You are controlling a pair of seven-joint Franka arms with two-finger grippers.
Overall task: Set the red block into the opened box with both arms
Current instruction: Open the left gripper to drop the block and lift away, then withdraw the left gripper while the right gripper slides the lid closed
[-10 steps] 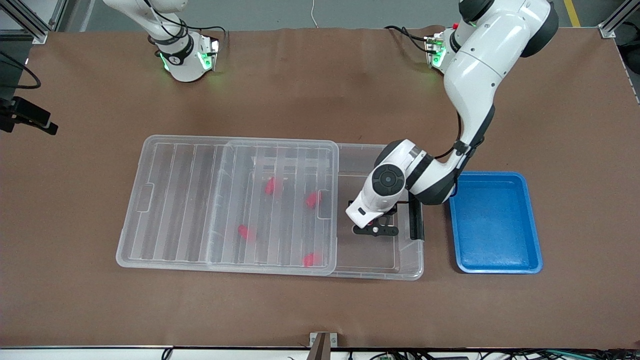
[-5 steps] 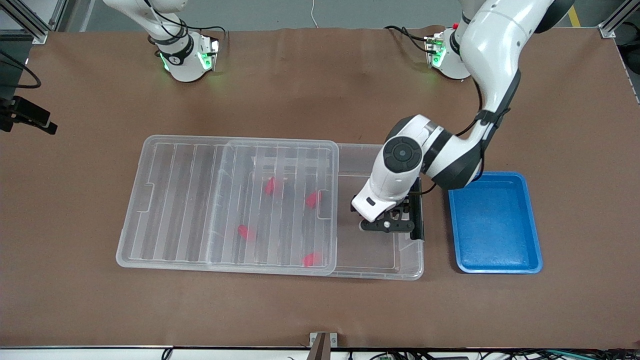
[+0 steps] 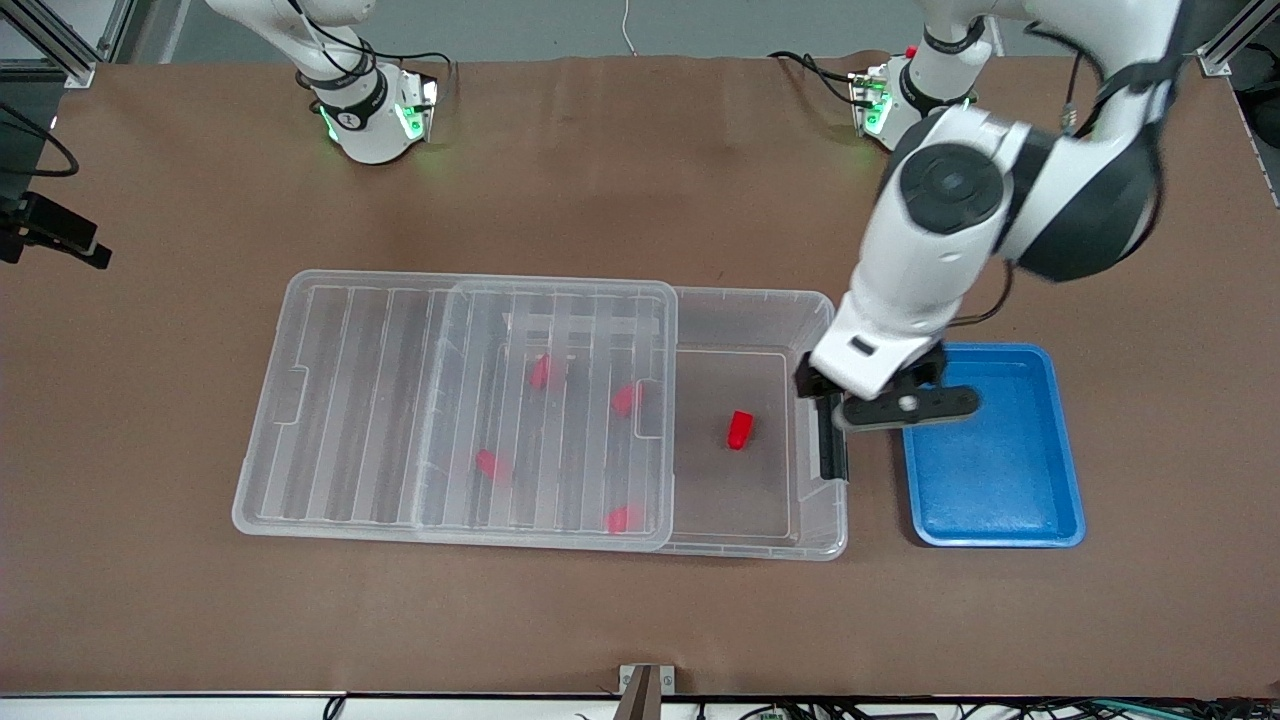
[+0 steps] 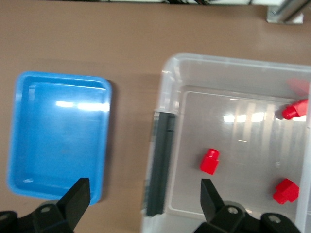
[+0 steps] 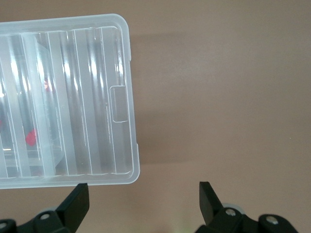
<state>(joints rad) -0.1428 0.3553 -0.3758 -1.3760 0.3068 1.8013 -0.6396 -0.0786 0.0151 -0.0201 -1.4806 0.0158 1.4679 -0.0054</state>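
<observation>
The red block (image 3: 739, 429) (image 4: 210, 161) lies loose on the floor of the box (image 3: 760, 296) (image 4: 170, 77), in the part that the lid does not cover. The ribbed clear lid (image 3: 450, 400) (image 5: 97, 97) is slid toward the right arm's end of the table. My left gripper (image 3: 905, 408) (image 4: 143, 187) hangs open and empty over the box's black latch (image 3: 829, 435) (image 4: 160, 165) and the strip of table beside it. My right gripper (image 5: 143, 191) is open and empty over bare table just off the lid's end; the front view shows it at its left edge.
Several other red blocks lie under the lid, among them one (image 3: 627, 399) near the lid's edge and one (image 3: 620, 518) by the box's wall nearest the front camera. A blue tray (image 3: 990, 445) (image 4: 58, 131) stands beside the box's latch end.
The left gripper rose from inside the box and swung toward the blue tray. The red block, hidden beneath it before, now lies free on the box floor. The right arm did not move.
</observation>
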